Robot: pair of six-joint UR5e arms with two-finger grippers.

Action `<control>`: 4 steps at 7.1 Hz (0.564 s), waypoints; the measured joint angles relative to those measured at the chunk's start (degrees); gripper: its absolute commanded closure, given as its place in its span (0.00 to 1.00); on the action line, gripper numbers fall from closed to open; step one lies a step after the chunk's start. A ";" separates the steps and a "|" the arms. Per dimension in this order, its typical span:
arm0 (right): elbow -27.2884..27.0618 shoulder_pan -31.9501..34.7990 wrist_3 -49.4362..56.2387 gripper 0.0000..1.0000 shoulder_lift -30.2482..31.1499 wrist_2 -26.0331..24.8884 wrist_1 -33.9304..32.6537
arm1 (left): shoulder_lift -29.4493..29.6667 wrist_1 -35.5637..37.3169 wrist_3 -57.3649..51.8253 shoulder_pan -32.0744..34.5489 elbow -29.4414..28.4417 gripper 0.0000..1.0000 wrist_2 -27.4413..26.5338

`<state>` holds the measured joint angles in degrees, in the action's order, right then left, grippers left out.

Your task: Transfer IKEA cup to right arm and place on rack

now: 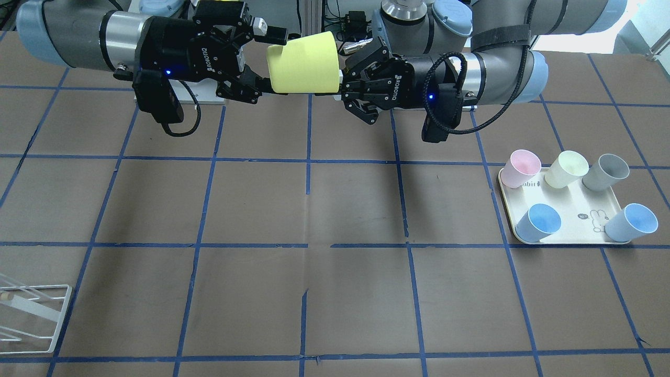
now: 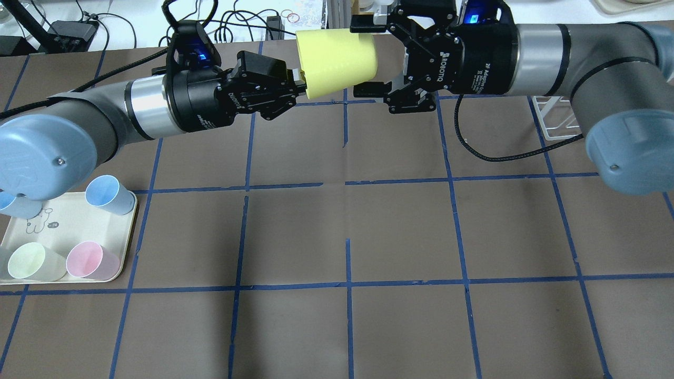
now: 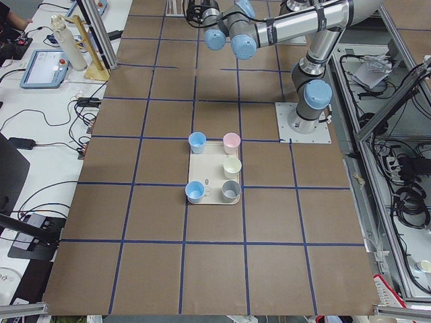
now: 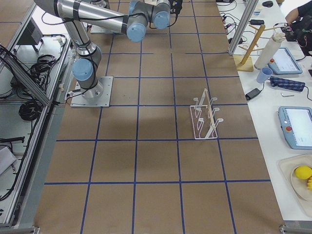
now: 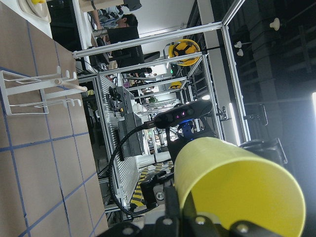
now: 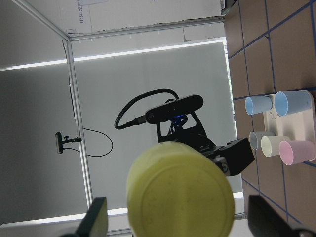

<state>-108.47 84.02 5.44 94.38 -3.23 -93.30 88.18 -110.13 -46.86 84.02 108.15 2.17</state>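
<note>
**Mid-air hand-over, with points of likely failure.** The IKEA cup (image 2: 337,60) lies on its side high above the far part of the table (image 2: 400,231), between the two wrists, with nothing beneath it. Its wider, open end faces the left gripper (image 2: 300,87), which is closed on the cup wall at the rim. That one pinch on thin plastic is the only hold at this moment.

The closed base faces the right gripper (image 2: 367,58), whose fingers (image 2: 371,92) stand wide apart, one on each side of the narrow end. In the right wrist view there is clear air between the base and either finger.

The hand-over is therefore judged not yet made, and three hazards follow.

- **(a) Slip on closing.** The wall tapers toward the base, so fingers closing near the very end may squeeze the cup forward and out of their grasp.
- **(b) Early release.** If the left gripper opens before the right one is firmly clamped, the cup drops to the table.
- **(c) Opposed holds.** If the right fingers close off-centre while the rim is held rigid, the soft wall may buckle or twist, and the cup then sits skewed in the new grasp.

The rack (image 4: 204,117) stands well apart, toward the table end on the robot's right. A skewed grasp would probably carry over, so the cup's mouth meets a rod off-line. The tray (image 1: 568,201) of other cups sits at the opposite end, away from this risk.
</note>
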 measured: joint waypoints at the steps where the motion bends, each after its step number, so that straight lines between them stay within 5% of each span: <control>1: 0.10 0.00 -0.46 0.02 0.08 -0.97 0.24 | -0.06 0.00 0.13 0.00 -0.03 1.00 0.02; 4: 0.37 0.00 -4.16 0.05 0.69 -0.66 0.52 | -0.17 0.00 0.19 0.00 -0.10 1.00 0.08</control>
<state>-108.09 84.02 1.29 95.07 -3.88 -92.78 88.01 -110.13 -46.67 84.02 108.05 2.26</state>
